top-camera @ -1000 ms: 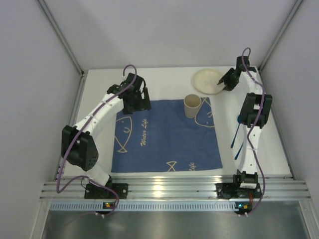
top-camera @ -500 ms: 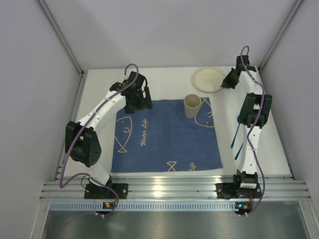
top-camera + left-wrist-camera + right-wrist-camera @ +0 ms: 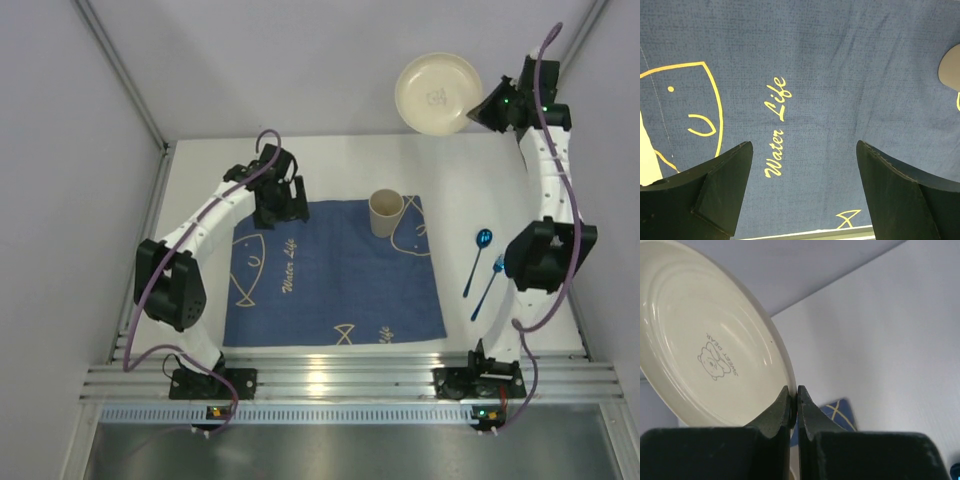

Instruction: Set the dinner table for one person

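Note:
My right gripper (image 3: 490, 108) is shut on the rim of a cream plate (image 3: 438, 94) and holds it high above the far right of the white dinner table (image 3: 330, 165). In the right wrist view the plate (image 3: 710, 350) stands tilted on edge, its rim pinched in my right gripper (image 3: 795, 395). A cream cup (image 3: 386, 212) stands on the far right part of a dark blue cloth (image 3: 330, 275). My left gripper (image 3: 277, 205) hovers open over the cloth's far left corner; the left wrist view shows only cloth (image 3: 830, 90) between its fingers (image 3: 725, 185).
A blue spoon and a blue fork lie on the table right of the cloth, beside my right arm's elbow (image 3: 545, 255). The ribbed aluminium rail (image 3: 340, 380) runs along the near edge. Grey walls (image 3: 70, 200) close in the table on three sides.
My right gripper has lifted the plate off the table's far right and raised it high, tipping it on edge. The left arm shifted slightly.

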Available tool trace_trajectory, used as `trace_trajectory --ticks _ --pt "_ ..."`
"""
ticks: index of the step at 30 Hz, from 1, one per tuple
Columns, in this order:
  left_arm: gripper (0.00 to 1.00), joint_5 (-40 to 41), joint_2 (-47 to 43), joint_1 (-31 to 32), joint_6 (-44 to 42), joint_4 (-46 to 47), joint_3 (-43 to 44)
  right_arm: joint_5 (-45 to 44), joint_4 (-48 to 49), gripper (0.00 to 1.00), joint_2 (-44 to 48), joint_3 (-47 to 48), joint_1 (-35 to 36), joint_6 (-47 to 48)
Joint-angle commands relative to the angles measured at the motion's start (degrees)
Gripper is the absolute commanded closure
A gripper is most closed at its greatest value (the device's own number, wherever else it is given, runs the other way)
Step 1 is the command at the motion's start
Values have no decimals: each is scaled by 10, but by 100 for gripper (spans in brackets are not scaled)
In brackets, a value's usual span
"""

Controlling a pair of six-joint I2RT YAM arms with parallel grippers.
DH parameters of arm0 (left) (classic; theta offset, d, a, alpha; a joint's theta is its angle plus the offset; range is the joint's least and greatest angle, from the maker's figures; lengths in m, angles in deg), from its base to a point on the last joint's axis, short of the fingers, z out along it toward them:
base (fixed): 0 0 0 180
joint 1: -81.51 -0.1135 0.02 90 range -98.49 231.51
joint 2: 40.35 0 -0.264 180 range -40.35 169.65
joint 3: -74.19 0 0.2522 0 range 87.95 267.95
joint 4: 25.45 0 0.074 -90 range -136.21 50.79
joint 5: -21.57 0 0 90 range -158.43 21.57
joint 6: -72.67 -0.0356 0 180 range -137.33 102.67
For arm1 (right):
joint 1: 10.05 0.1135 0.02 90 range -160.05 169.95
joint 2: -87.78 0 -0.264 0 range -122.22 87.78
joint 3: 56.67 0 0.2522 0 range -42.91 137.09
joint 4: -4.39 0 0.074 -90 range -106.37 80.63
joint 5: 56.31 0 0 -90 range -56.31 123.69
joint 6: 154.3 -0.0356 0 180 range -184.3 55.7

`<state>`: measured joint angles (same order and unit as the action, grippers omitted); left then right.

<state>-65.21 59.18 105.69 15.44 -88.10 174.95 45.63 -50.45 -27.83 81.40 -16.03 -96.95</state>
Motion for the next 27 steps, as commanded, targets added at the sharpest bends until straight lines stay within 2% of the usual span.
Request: trace_trajectory --ticks 1,4,6,8,12,16,20,27 --pt "9 18 -35 -12 -5 8 1 82 36 100 96 -61 34 -3" --pt "9 50 -79 -32 11 3 -3 119 38 100 148 -127 86 12" --pt "8 111 -127 -43 19 3 -6 140 22 100 172 -161 123 28" --pt "8 167 -160 -48 18 15 -13 146 -6 100 184 -190 161 44" --pt "7 212 -241 -61 3 30 -36 147 -44 100 204 -236 235 92" --pt "7 225 -264 -66 -5 21 -52 134 -80 100 197 -323 303 137" --pt "7 217 -279 -68 -3 16 -60 117 -46 100 202 -406 360 144" --pt "7 203 -294 -67 -6 0 -63 38 -30 100 146 -410 428 159"
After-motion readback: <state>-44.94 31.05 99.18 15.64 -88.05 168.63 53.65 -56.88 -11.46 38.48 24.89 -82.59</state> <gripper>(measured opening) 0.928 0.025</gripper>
